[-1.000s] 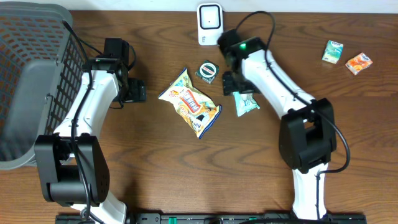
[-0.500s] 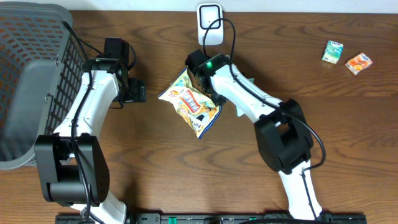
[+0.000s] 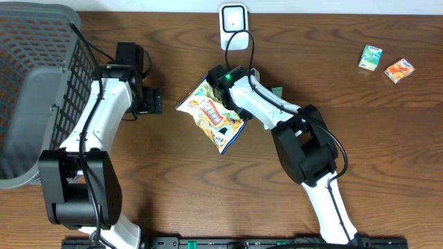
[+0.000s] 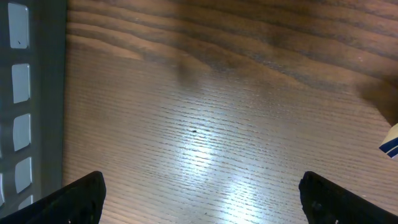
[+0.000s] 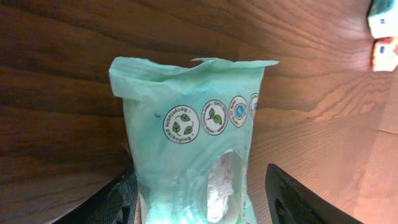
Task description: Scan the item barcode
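Green pouch (image 5: 193,143) sits between the right gripper's (image 5: 200,177) fingers, near the white barcode scanner (image 3: 234,28). I cannot tell whether those jaws clamp it. The left gripper (image 4: 214,199) hangs wide open over the table (image 4: 199,112). Likely about to grasp; after that, the pouch's barcode must face the scanner.

Wooden table (image 3: 173,180); snack bag (image 3: 211,117), perhaps chips.
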`<action>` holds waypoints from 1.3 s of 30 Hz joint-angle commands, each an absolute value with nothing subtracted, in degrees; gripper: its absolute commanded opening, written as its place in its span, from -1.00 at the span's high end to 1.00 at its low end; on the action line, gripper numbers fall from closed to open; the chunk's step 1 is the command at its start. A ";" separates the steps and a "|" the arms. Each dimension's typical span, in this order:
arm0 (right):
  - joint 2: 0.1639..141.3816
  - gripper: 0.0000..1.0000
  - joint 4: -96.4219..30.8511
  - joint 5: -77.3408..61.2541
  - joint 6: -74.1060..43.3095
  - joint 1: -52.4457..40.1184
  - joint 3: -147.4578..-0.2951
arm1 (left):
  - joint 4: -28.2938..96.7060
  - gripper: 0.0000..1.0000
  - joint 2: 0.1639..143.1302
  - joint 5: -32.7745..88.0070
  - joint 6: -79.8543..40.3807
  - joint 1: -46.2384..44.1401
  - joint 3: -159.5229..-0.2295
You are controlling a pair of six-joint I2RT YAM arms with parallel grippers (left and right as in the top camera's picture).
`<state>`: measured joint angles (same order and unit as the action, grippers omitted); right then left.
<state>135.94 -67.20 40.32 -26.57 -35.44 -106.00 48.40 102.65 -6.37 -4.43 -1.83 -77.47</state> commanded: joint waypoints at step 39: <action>136.81 0.98 -59.81 39.16 -26.94 -29.87 -93.91 | 48.58 -0.95 102.69 -6.72 -4.10 -1.78 -77.30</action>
